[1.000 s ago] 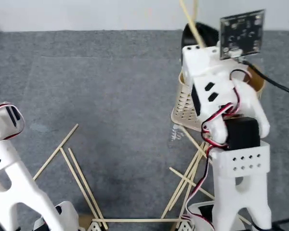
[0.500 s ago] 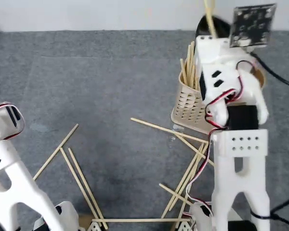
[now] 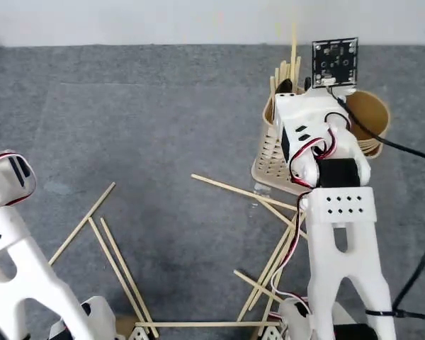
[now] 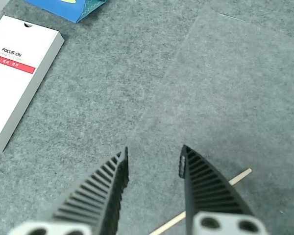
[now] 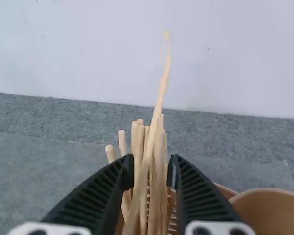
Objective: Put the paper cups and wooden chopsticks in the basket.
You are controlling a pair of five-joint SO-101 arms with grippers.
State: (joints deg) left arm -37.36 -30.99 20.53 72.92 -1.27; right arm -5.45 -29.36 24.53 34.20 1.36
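**While loose chopsticks [image 3: 244,192] lie scattered, upright chopsticks [image 5: 146,147] stand in the basket [image 3: 269,159]**

The left claw [image 4: 154,148] is held open above the grey surface [image 4: 210,73], with a wooden stick seen beneath it. Farther right, the upright chopsticks are between the right claw's [image 5: 151,160] open jaws, and a paper cup [image 3: 372,113] is seen just beside them.

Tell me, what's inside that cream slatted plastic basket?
A bunch of pale wooden chopsticks stands upright in the basket, and brown paper cups seem nested beside them. The white right arm above covers the rest of the inside and the basket's bottom.
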